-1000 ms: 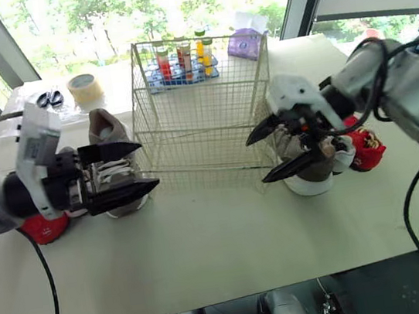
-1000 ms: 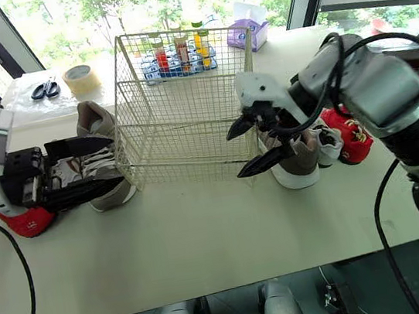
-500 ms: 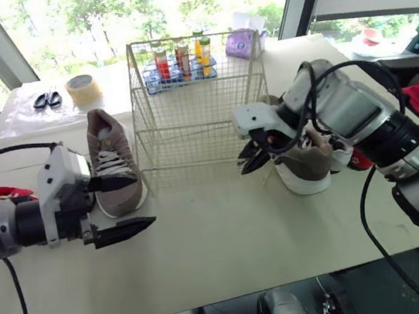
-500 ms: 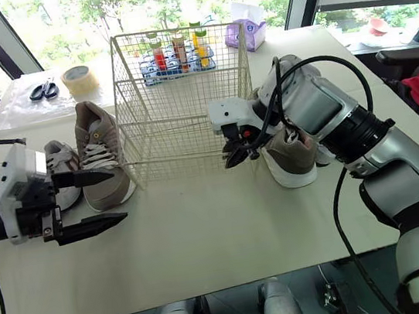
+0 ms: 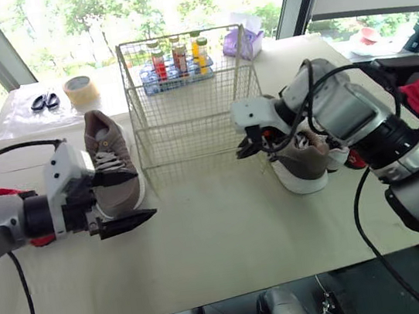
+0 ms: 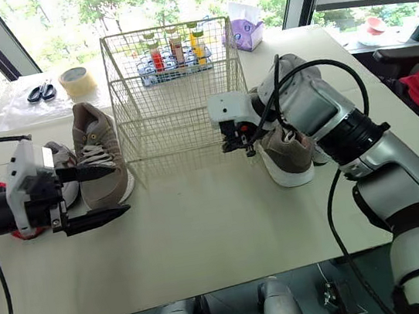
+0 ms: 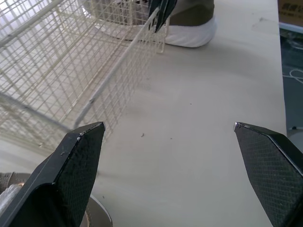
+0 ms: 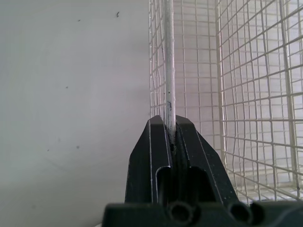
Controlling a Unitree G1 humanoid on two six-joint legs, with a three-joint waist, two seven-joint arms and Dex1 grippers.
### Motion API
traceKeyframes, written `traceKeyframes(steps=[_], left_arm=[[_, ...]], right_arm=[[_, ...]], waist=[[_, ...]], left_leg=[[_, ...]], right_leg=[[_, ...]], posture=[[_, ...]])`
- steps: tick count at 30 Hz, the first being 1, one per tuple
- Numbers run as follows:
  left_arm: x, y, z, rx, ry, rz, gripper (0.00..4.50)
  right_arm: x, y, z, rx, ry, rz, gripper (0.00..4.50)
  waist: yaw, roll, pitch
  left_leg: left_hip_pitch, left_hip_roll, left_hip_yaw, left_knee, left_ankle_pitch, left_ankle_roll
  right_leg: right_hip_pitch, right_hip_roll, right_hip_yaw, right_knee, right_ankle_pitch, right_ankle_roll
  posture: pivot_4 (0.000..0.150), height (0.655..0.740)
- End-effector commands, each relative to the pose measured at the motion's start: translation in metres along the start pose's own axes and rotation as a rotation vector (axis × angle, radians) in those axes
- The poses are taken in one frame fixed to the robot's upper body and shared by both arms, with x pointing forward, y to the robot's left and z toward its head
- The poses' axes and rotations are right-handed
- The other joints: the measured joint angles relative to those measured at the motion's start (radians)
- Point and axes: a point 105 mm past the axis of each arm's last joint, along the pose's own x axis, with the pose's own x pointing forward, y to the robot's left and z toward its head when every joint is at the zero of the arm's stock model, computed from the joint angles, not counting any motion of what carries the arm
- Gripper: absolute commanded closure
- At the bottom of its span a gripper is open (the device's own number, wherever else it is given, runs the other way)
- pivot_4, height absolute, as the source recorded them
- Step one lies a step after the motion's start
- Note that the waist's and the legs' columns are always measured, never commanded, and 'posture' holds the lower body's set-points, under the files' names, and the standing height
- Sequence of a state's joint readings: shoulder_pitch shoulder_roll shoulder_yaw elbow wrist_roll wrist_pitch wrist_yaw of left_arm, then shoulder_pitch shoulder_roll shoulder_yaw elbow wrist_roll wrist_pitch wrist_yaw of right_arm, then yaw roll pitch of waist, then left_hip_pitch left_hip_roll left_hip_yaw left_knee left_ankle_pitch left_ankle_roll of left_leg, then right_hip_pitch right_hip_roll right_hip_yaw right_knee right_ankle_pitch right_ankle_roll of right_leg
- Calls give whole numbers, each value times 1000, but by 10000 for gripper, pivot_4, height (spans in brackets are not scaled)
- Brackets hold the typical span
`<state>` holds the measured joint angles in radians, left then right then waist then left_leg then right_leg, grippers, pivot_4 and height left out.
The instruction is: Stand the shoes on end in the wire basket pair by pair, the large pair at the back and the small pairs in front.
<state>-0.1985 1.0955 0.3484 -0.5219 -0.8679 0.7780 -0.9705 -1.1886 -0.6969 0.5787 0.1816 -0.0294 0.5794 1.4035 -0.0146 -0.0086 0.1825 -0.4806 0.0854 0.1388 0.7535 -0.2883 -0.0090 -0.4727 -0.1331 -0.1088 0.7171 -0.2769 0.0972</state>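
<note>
R claw (image 8: 171,137) clamped shut on the top rim of the wire basket (image 5: 187,105). It's the front rim, gripped near its R end, well above the worktop (image 5: 221,241). In the R wrist view the wire comes straight up from between the fingers (image 8: 149,156), no gap visible.

L claw (image 5: 143,194) wide open, holding nothing. It hangs over the worktop at the toe end of the left taupe sneaker (image 5: 108,159), tips pointing toward the basket's front-L corner. Can't tell if the upper finger brushes the shoe; clear of the basket.

Basket upright, mid-worktop, open top. Every shoe I can see is outside it, on the worktop:
- left taupe sneaker: flat on its sole, just beside the basket's L wall, toe toward the robot
- right taupe sneaker (image 5: 300,164): flat on its sole, just R of the basket, right behind the R claw
- small grey-white shoe (image 6: 64,185): L of the left sneaker, partly hidden by the L claw
- small white shoe (image 5: 340,156): tucked behind the right sneaker, w/ a bit of a red one (image 5: 355,158) next to it

Behind the basket: tube rack (image 5: 172,60) and purple tissue pack (image 5: 240,42). Back-L: tape roll (image 5: 79,88) and scissors (image 5: 42,101).
</note>
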Motion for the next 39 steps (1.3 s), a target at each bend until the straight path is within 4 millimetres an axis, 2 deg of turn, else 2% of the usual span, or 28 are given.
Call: traceKeyframes(steps=[1,5,14,18,20,24,26,27,29,30,32,34,36,39], left_arm=[[-1,3,5,35,-10,9,0],[1,5,6,37,-11,5,0],[7,8,5,33,-17,-7,0],[8,7,4,31,-16,-9,0],[8,7,4,28,-17,-10,0],[8,7,4,20,-22,-19,0],[7,10,9,-13,-71,-25,0],[6,11,10,-21,-81,-28,0],[6,11,13,-34,-99,-43,0],[6,11,15,-40,-109,-53,0],[15,3,25,-88,-190,-104,0],[22,-2,33,-134,-250,-137,0],[35,-22,33,-164,-256,-218,0],[45,-52,26,-236,-238,-350,0]], right_arm=[[-8,-5,9,-3,-42,-57,44691],[-5,1,15,-16,-65,-40,44691],[0,4,13,-57,-77,-30,44691],[-3,2,10,-87,-80,-50,31864],[-7,0,13,-79,-98,-67,21019],[-35,1,39,-14,-186,-116,202],[-61,1,68,65,-325,-146,202],[-71,1,75,85,-362,-160,202],[-97,-5,78,163,-419,-255,202],[-106,-9,75,199,-434,-306,202],[-142,-23,58,335,-550,-484,202],[-160,-24,40,384,-599,-598,202],[-167,-9,9,463,-628,-692,202],[-156,22,-34,650,-664,-761,202]], waist=[[-1,0,0],[-1,0,0],[-2,0,0],[-2,0,0],[0,0,0],[2,0,0],[1,0,0],[1,0,0],[4,0,0],[5,-1,0],[13,-2,-1],[24,-3,-2],[31,-5,-3],[27,-6,-3]], left_leg=[[0,0,0,0,0,0],[0,0,1,0,0,0],[0,0,1,0,0,0],[0,0,1,0,0,0],[0,0,1,0,0,0],[-1,0,1,0,0,0],[-1,0,1,0,0,0],[-1,1,1,0,0,0],[-1,1,1,0,0,0],[-1,1,1,0,0,0],[-1,0,1,0,0,0],[-1,0,0,1,0,1],[0,0,0,1,0,1],[1,0,-3,1,0,1]], right_leg=[[0,0,0,0,0,0],[-1,0,0,0,0,0],[-1,0,0,1,0,0],[-2,0,0,1,0,0],[-2,0,0,1,0,0],[-2,0,0,1,0,0],[-2,0,0,1,0,0],[-2,0,0,2,0,0],[-2,0,0,2,0,0],[-2,0,0,1,0,0],[-1,-1,-1,0,0,0],[1,-1,-1,0,0,0],[3,-1,-2,-1,0,0],[6,-1,-4,-2,0,0]], posture=[[1500,6675],[1500,6675],[1500,6675],[1500,6675],[1500,6675],[1500,6675],[1500,6675],[1500,6675],[1500,6675],[1500,6675],[1500,6675],[1500,6675],[1500,6675],[1500,6675]])
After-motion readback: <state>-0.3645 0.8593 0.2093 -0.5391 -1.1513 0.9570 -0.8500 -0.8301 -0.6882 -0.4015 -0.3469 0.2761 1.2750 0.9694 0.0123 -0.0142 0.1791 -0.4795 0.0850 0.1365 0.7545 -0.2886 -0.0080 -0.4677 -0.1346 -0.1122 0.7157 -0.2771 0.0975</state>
